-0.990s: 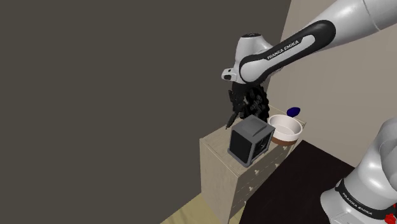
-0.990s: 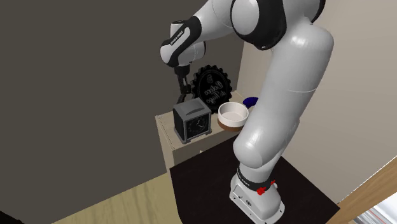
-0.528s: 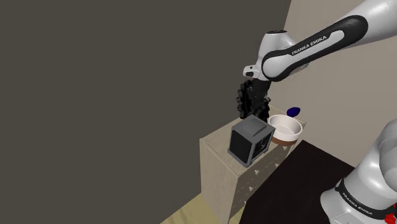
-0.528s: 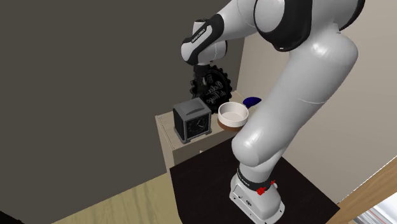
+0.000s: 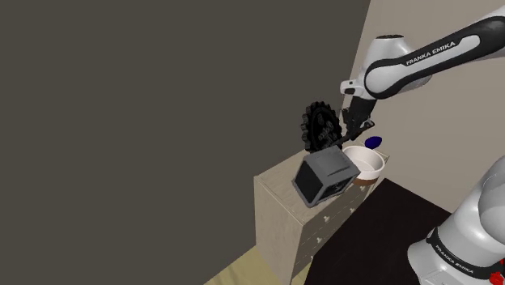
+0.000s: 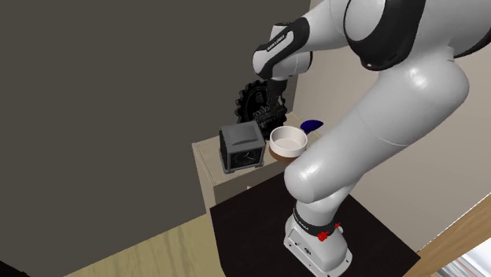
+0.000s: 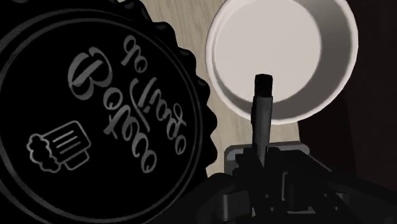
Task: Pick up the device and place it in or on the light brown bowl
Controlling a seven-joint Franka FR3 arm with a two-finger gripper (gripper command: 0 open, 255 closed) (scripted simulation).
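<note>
Dark grey device (image 5: 324, 180); cream bowl (image 5: 364, 172), brown base; black sign (image 7: 95, 108), pale lettering.

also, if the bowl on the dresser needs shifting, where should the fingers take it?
By the rim, from straight above, one finger inside the wall and one outside. The bowl stands upright and open, with a thin wall and nothing in it. Probably pick the rim arc toward the shoulder view's right: the bottle-cap sign and the tilted grey box-shaped device crowd the opposite side.
</note>
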